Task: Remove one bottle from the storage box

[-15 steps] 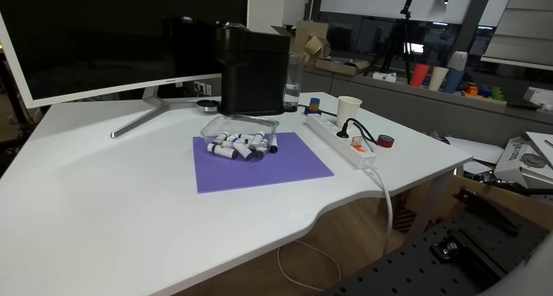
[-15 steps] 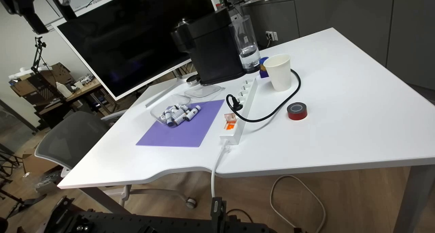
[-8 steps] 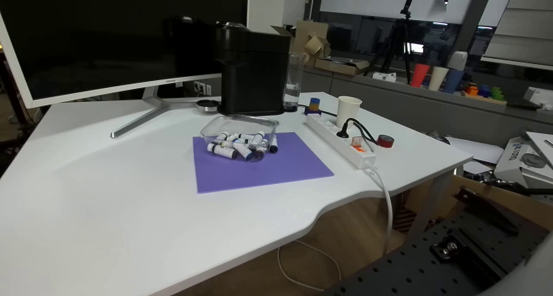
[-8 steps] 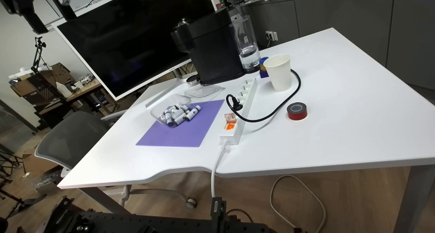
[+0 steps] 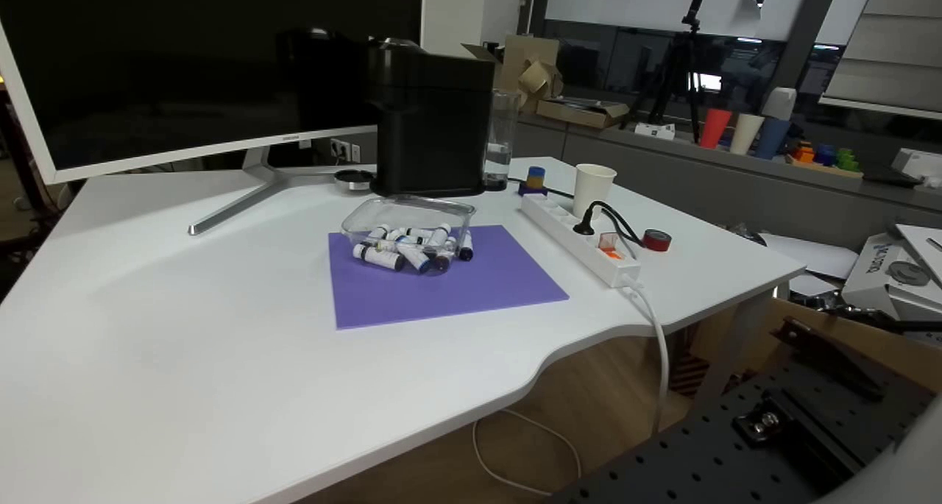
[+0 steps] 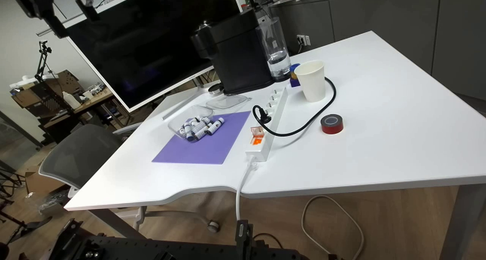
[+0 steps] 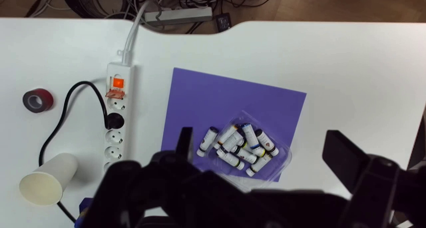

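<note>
Wrist view gives me a steep look down on the clear plastic storage box (image 7: pixel 281 154), sitting partly on the purple mat (image 7: pixel 233 91) and partly on the white desktop (image 7: pixel 352 65). Small white-labelled bottles (image 7: pixel 266 142) lie jumbled inside it; one stray bottle (image 7: pixel 207 141) rests on the mat just outside its wall, and I can't make out whether the two touch. In an exterior view what looks like the lid (image 6: pixel 227 101) lies off the box, and my gripper (image 6: pixel 78 25) hangs there high above the desktop, jaws spread wide with nothing between them.

Whether the stray bottle already counts as the one removed, I can't tell; if it doesn't, I judge this to be the start of an approach. I'd go for the blue-banded bottle (image 7: pixel 250 135), which seems to lie uppermost. I expect it to be light, stiff and smooth, perhaps glass, so a gentle squeeze should do. Being round, it could roll or twist out of a hold near either end, so I'd take it across the middle of its label, jaws either side of the barrel, and lift straight up, since the thin-looking box would probably skid if I brushed its wall
</note>
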